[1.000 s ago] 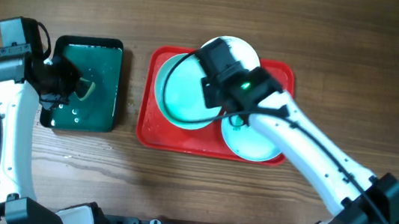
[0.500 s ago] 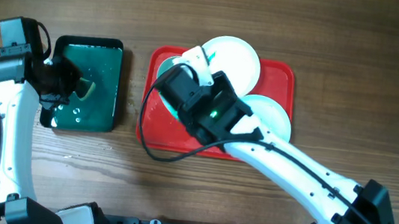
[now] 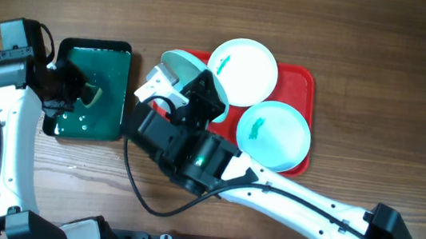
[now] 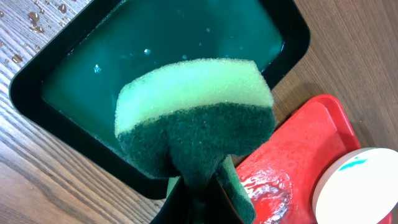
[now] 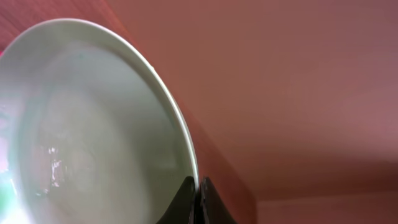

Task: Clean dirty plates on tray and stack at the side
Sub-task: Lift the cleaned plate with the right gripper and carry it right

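Grip: right tool (image 5: 198, 199) pinches rim of held plate (image 3: 191, 67), plate tilted on edge above left end of red tray (image 3: 302, 75)
Left tool (image 4: 199, 199) clamped on sponge (image 4: 196, 118), over dark wash tray (image 3: 115, 60)
Advice: bring plate face square to sponge, move slow, wet rim may slip
White plate (image 3: 243, 68) and smeared plate (image 3: 275, 135) lie on red tray, wait turn

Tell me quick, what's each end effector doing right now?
Left end effector: closed, holding the sponge.
Right end effector: closed on the rim of a turquoise plate.
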You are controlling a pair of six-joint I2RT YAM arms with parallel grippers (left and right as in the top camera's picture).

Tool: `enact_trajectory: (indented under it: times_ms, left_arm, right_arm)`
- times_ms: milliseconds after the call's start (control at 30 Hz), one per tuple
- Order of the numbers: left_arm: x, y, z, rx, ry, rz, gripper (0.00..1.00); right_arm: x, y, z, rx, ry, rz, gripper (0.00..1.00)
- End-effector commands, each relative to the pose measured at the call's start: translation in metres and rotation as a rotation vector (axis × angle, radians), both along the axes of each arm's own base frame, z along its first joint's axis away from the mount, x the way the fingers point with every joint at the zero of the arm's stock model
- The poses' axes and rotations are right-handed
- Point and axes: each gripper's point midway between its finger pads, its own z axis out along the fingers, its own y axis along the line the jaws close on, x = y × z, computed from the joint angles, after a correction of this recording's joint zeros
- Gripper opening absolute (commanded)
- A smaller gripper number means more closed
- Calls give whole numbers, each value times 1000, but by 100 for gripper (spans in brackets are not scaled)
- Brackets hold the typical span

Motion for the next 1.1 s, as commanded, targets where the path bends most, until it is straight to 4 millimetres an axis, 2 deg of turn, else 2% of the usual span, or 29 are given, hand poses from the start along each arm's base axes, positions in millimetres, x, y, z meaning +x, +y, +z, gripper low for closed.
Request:
enact_trajectory:
  times_ms: [0, 200, 300, 433, 533, 633, 700, 800, 833, 967, 1067]
  left_arm:
    - [0, -2, 4, -12, -18, 3, 4]
    - [0, -2, 4, -12, -18, 3, 4]
    - [0, -2, 4, -12, -18, 3, 4]
    - [-1, -2, 4, -12, -17, 2, 4]
    - [-1, -2, 4, -11, -17, 0, 4]
    - [-1, -2, 4, -11, -17, 0, 4]
    - [-1, -2, 4, -11, -17, 0, 4]
    - [-1, -2, 4, -12, -16, 0, 4]
    - [-1, -2, 4, -12, -15, 0, 4]
    - [-1, -2, 4, -12, -15, 0, 4]
    - [-1, -2, 2, -12, -13, 0, 4]
  right_arm:
    - [-2, -6, 21, -37, -60, -28, 4]
    - [-2, -5, 20, 14, -60, -31, 4]
    - [-1, 4, 8, 114, -9, 1, 4]
    - [9, 8, -37, 427, 229, -7, 4]
    - [27, -16, -78, 717, 514, -141, 4]
    - [53, -62, -98, 891, 696, -270, 5]
    - [72, -110, -105, 991, 750, -379, 4]
    - [89, -179, -111, 1077, 748, -537, 5]
    - [93, -210, -114, 1107, 730, -612, 4]
    - [92, -308, -129, 1165, 661, -817, 4]
    - [80, -362, -146, 1206, 616, -944, 4]
